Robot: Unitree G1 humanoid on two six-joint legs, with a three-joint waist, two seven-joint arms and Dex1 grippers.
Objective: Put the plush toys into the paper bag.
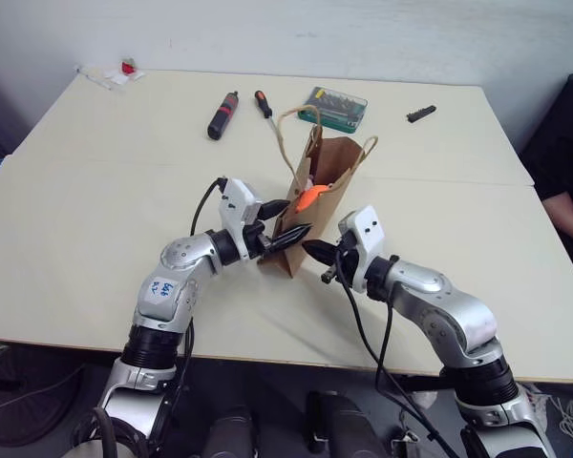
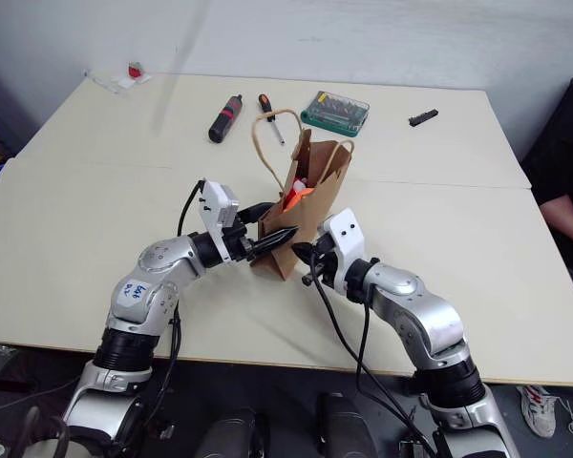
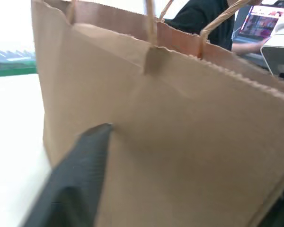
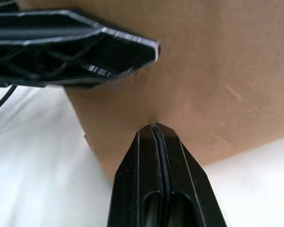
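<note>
While the bag (image 1: 317, 196) stands upright mid-table in the head view, an orange toy (image 1: 308, 197) shows inside its open mouth, with a bit of red just above it that I can't identify. Left gripper (image 1: 285, 221) sits at the bag's near left side, fingers parted with the bag's edge between them; whether they pinch the paper can't be told. Right gripper (image 1: 315, 251) has fingers closed together, tip at the bag's lower near wall. Behind the bag on the table (image 1: 95, 219): two screwdrivers (image 1: 223, 114), a green bit case (image 1: 333, 109), a small black part (image 1: 421, 114); a person's arm (image 1: 563, 212) at the right edge. Left wrist view: the bag's brown wall is close up, handles (image 3: 151, 21) at the top, one black finger (image 3: 78, 177) lying against the paper. Right wrist view: closed fingers (image 4: 149, 189) with tip touching the bag's wall near its bottom edge, and the left gripper's finger (image 4: 71, 47) against the same wall nearby.
</note>
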